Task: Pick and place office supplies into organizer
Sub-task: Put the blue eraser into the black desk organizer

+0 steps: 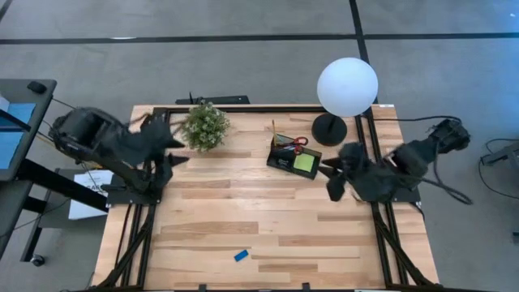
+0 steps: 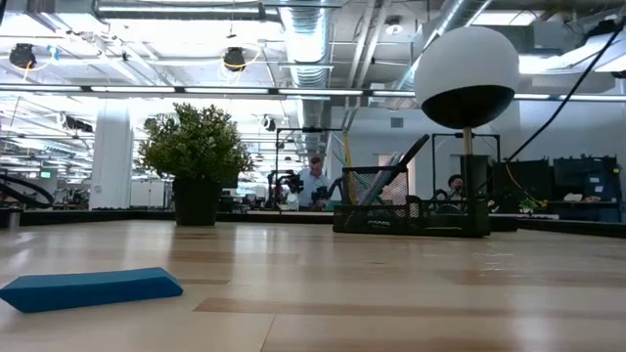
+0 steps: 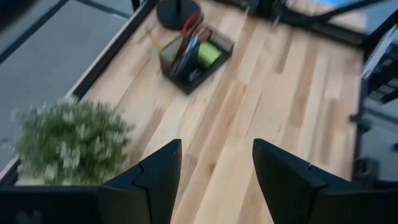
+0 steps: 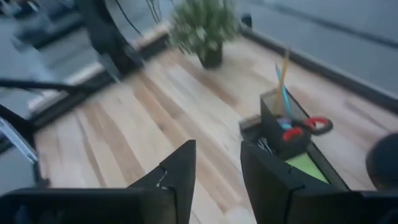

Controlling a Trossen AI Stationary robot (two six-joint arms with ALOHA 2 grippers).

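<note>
The black organizer (image 1: pixel 293 158) stands at the table's far right, near the lamp base. It holds red-handled scissors (image 1: pixel 298 143), a lime-green sticky-note pad (image 1: pixel 306 163), a yellow pencil (image 4: pixel 283 65) and pens. A blue eraser (image 1: pixel 241 255) lies flat on the wood near the front edge and also shows in the low view (image 2: pixel 93 288). My right gripper (image 4: pixel 217 174) hovers partly closed just right of the organizer (image 4: pixel 292 140), with nothing between its fingers. My left gripper (image 3: pixel 217 168) is open and empty, raised at the far left beside the potted plant (image 3: pixel 68 140).
A potted plant (image 1: pixel 204 126) stands at the far left of centre. A lamp with a white globe (image 1: pixel 347 87) and a round black base (image 1: pixel 329 130) stands just behind the organizer. Bare wood (image 1: pixel 243 203) spreads across the table's middle and front. People show in the room beyond (image 2: pixel 313 181).
</note>
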